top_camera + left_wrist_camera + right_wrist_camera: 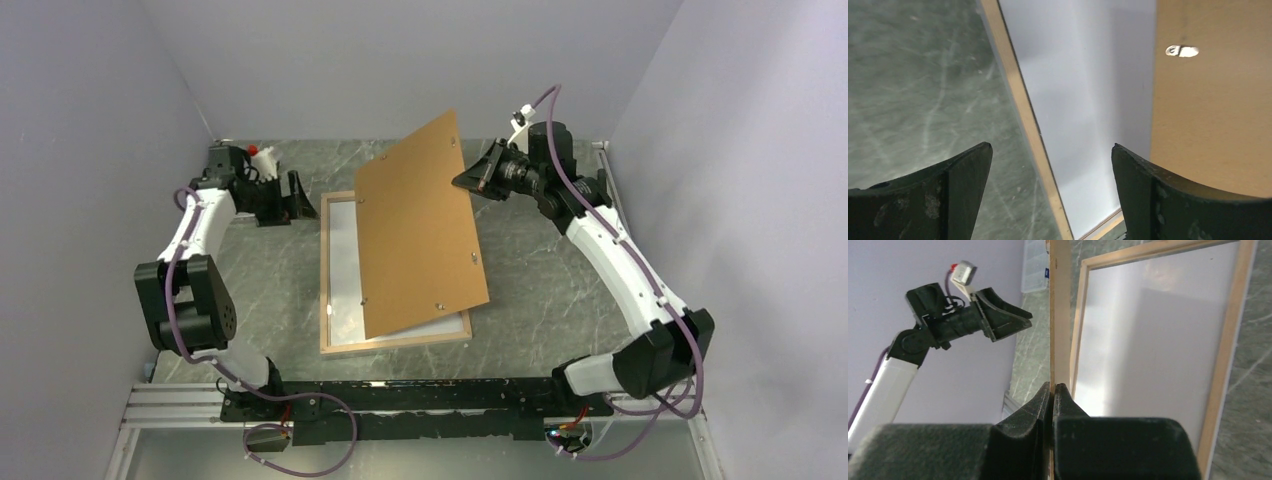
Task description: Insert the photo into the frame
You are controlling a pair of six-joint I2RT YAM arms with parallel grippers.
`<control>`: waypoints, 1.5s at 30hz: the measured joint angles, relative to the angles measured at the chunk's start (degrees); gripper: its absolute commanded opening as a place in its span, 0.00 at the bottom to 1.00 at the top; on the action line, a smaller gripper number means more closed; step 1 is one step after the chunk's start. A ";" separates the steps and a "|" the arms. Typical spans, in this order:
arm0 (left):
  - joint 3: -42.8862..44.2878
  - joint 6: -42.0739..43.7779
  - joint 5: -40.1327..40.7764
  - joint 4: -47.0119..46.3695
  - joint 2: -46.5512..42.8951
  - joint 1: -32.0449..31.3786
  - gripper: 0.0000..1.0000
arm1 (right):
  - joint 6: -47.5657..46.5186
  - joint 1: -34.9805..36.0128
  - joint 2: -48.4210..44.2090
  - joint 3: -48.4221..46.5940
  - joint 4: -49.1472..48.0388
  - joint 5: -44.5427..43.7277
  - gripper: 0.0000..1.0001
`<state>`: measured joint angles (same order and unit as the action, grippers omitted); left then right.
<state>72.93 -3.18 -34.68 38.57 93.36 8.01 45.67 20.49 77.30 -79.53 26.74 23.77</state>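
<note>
Fingers of the left gripper (288,203) are shown spread wide and empty in the top view, beside the far left corner of the frame (326,300). The frame is laid back-up on the worktop (540,290), with the photo (345,255) seated inside it, white side upward. The backing board (420,230) is held tilted over the frame by the right gripper (460,181) at its right edge.

From the left wrist, both fingers (960,185) are seen set far apart above the frame's left rail, nothing between them.

From the right wrist, the fingers (1033,410) are seen clamped on the board's thin edge.
</note>
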 measured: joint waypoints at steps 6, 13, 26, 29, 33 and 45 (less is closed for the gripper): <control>4.15 7.13 0.11 6.43 -0.74 4.87 0.93 | 1.77 -0.24 5.73 1.22 -6.45 5.05 0.00; 3.69 11.69 -0.13 11.69 -0.90 8.83 0.83 | 6.47 -0.66 9.20 6.64 -15.54 9.81 0.00; -3.54 16.06 1.60 14.47 -6.05 6.14 0.69 | 23.74 -1.27 9.99 18.62 -43.32 12.41 0.00; -4.61 16.06 3.39 14.45 -7.80 3.06 0.68 | 27.96 -1.16 10.47 20.28 -49.29 11.02 0.00; -4.83 16.00 5.49 14.40 -8.74 -0.17 0.68 | 30.49 -0.68 10.71 20.81 -51.82 8.59 0.00; -4.83 16.02 10.86 14.38 -10.69 -1.51 0.67 | 31.30 1.99 10.34 25.07 -52.78 -4.04 0.00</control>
<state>68.10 12.84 -23.81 52.95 82.67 6.50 76.97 22.48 87.64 -54.46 -26.04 19.73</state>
